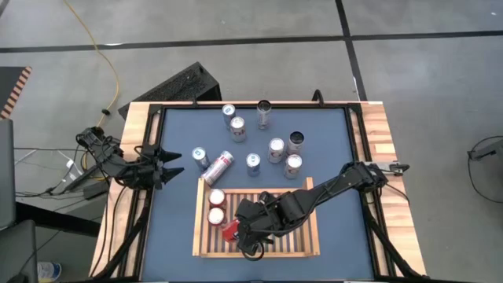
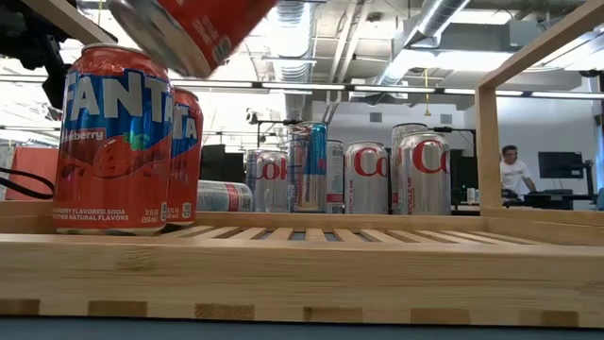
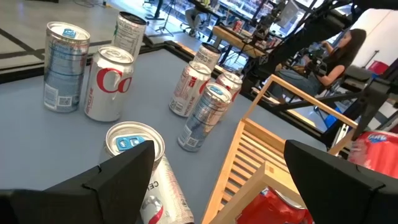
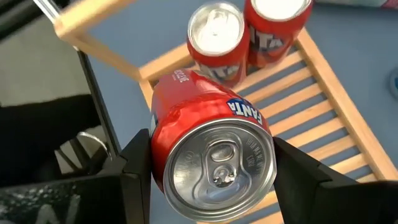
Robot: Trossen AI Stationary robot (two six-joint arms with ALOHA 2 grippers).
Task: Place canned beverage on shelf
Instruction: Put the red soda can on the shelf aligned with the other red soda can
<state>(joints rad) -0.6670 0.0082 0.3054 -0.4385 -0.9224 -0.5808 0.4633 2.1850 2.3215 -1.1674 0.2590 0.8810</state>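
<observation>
right gripper (image 4: 211, 171) grips a tilted red can (image 4: 208, 149) above the shelf (image 1: 310, 250), near two upright red cans (image 1: 216, 207). left gripper (image 1: 174, 164) open at table edge.

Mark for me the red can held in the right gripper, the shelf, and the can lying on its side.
held red can (image 4: 214, 158), right wrist view, its top lid.
shelf (image 2: 283, 269), low view, its front rim.
can lying on its side (image 1: 219, 167), high view, its body.
</observation>
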